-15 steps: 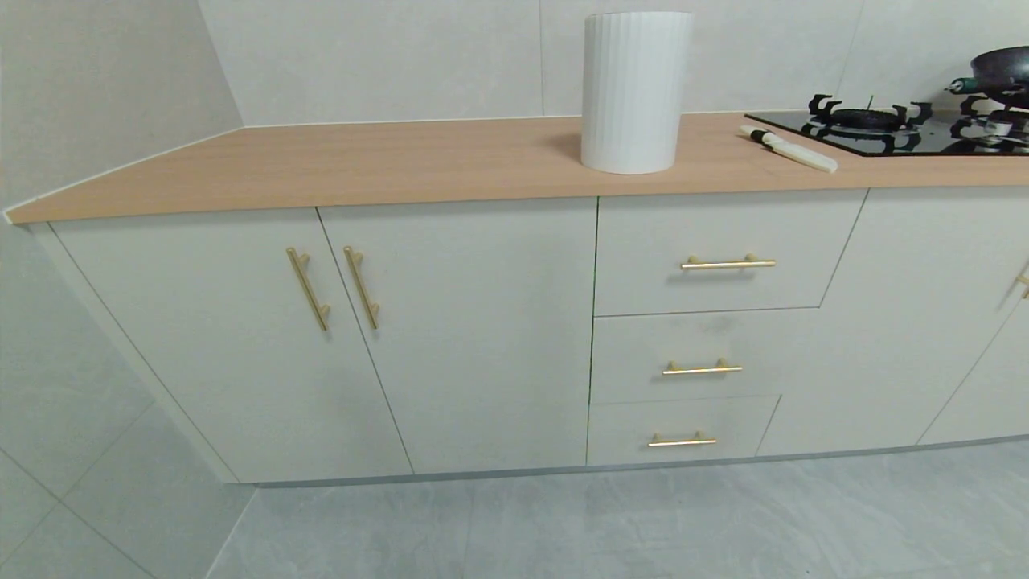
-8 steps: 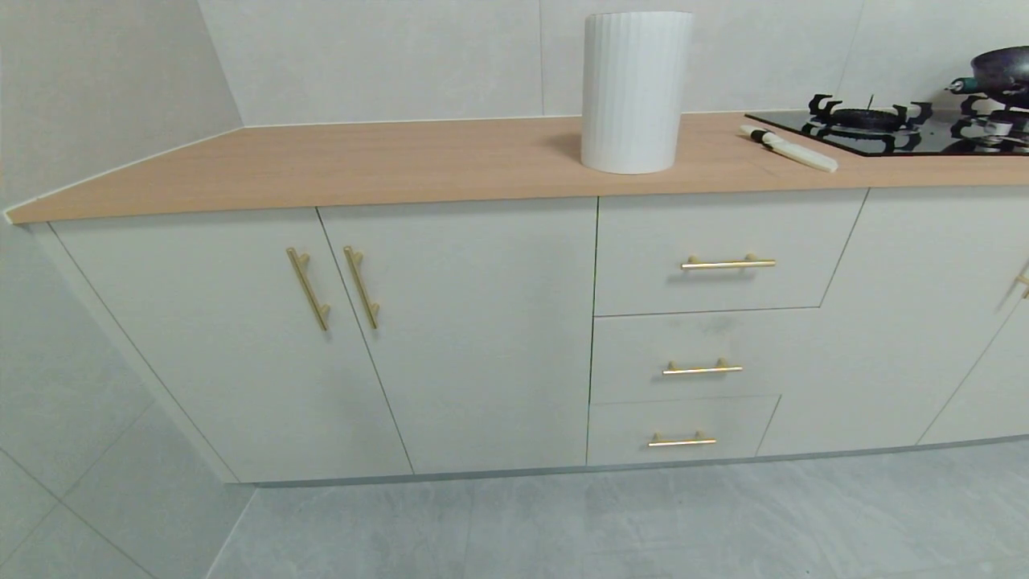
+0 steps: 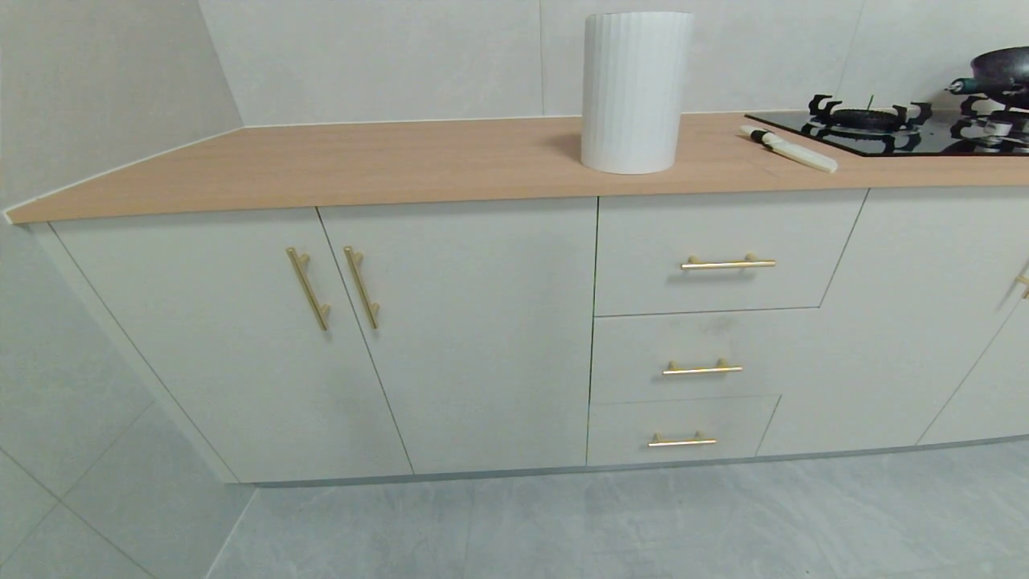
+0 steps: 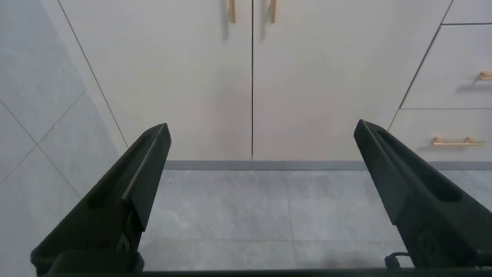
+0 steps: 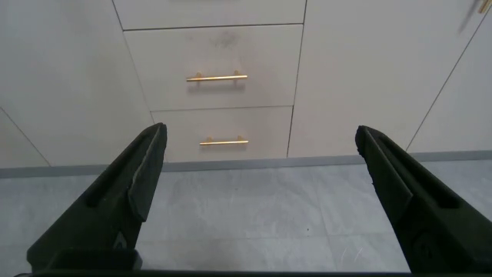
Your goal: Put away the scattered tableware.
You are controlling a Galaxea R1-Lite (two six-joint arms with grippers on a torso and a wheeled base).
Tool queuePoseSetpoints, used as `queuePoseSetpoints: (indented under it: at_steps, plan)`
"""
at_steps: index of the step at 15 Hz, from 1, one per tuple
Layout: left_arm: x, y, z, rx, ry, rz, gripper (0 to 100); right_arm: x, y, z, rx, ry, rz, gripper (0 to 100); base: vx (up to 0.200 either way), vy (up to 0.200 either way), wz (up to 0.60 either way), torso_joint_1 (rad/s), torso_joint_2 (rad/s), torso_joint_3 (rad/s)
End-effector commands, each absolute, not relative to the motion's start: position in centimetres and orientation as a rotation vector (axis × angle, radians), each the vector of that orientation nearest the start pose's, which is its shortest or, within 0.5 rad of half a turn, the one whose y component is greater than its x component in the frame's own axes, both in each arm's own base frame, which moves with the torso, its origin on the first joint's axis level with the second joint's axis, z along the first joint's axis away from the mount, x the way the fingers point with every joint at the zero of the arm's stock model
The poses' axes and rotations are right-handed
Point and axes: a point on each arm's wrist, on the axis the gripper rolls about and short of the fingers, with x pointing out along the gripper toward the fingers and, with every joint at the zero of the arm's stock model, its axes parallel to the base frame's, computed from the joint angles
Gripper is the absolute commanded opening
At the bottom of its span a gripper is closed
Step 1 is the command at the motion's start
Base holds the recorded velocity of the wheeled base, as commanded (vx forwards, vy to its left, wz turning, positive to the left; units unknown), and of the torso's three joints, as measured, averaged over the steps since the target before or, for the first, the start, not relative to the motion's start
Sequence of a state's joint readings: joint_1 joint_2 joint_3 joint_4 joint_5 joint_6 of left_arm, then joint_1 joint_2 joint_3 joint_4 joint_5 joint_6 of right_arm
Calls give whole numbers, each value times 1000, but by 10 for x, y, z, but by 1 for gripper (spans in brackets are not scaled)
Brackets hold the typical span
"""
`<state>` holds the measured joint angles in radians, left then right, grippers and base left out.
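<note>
A white-handled knife (image 3: pixel 788 149) lies on the wooden countertop (image 3: pixel 386 165) just left of the stove. A tall white ribbed holder (image 3: pixel 635 90) stands upright on the counter to the knife's left. My left gripper (image 4: pixel 261 132) hangs low over the floor facing the double cabinet doors (image 4: pixel 252 69), open and empty. My right gripper (image 5: pixel 260 132) hangs low facing the lower drawers (image 5: pixel 217 77), open with nothing between its fingers.
A black gas stove (image 3: pixel 892 129) with a dark pan (image 3: pixel 1001 72) sits at the counter's right end. Below are two cabinet doors (image 3: pixel 330 322) with gold handles and three shut drawers (image 3: pixel 723 261). Grey tiled floor (image 3: pixel 603 523) lies in front.
</note>
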<state>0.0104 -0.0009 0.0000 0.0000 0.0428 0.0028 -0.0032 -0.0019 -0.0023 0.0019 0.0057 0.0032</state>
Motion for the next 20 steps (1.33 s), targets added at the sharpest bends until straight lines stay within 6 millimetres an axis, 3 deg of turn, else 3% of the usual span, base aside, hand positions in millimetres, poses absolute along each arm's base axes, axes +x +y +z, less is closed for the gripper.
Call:
queuePoseSetpoints:
  at_steps: [1,5,20]
  plan:
    - [-23,1,75,6,0,54,100,-23,0,76,3,3,3,100,0,0,0,0,0,0]
    - [-23,1,75,-3,0,52,100,-23,0,75,3,5,3,100,0,0,0,0,0,0]
    - [-23,1,75,-8,0,54,100,-23,0,75,3,3,5,100,200,0,0,1,1,2]
